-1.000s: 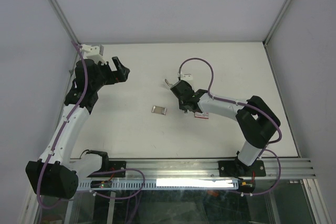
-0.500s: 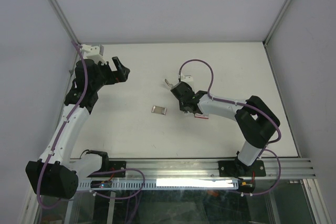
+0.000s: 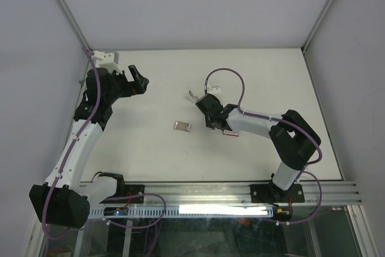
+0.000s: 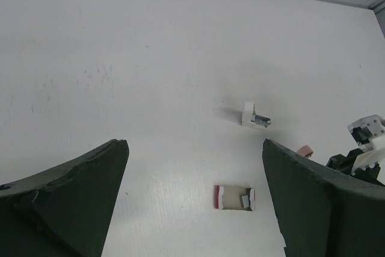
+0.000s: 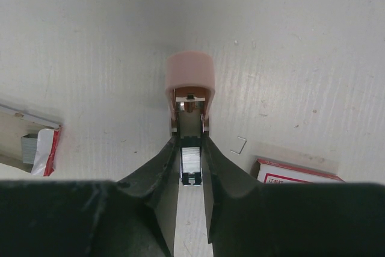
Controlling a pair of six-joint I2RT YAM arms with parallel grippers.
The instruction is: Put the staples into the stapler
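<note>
The pale pink-and-grey stapler (image 5: 189,82) lies on the white table, its pink end pointing away from the right wrist camera. My right gripper (image 5: 190,144) is shut on its open metal channel, where a silvery strip of staples (image 5: 190,161) shows between the fingers. In the top view the right gripper (image 3: 212,122) hides the stapler. The pink tip (image 4: 305,150) shows in the left wrist view. My left gripper (image 3: 143,80) is open and empty, held high at the far left, its fingers (image 4: 84,191) spread wide.
An open staple tray (image 3: 182,126) with a few staples lies left of the right gripper, also in the left wrist view (image 4: 234,197). A red-and-white box (image 3: 231,133) lies at its right. A small white-and-metal part (image 4: 255,116) lies farther back. A loose staple (image 5: 239,145) lies beside the stapler.
My right gripper has hardly moved over the stapler. The left arm has not moved.
</note>
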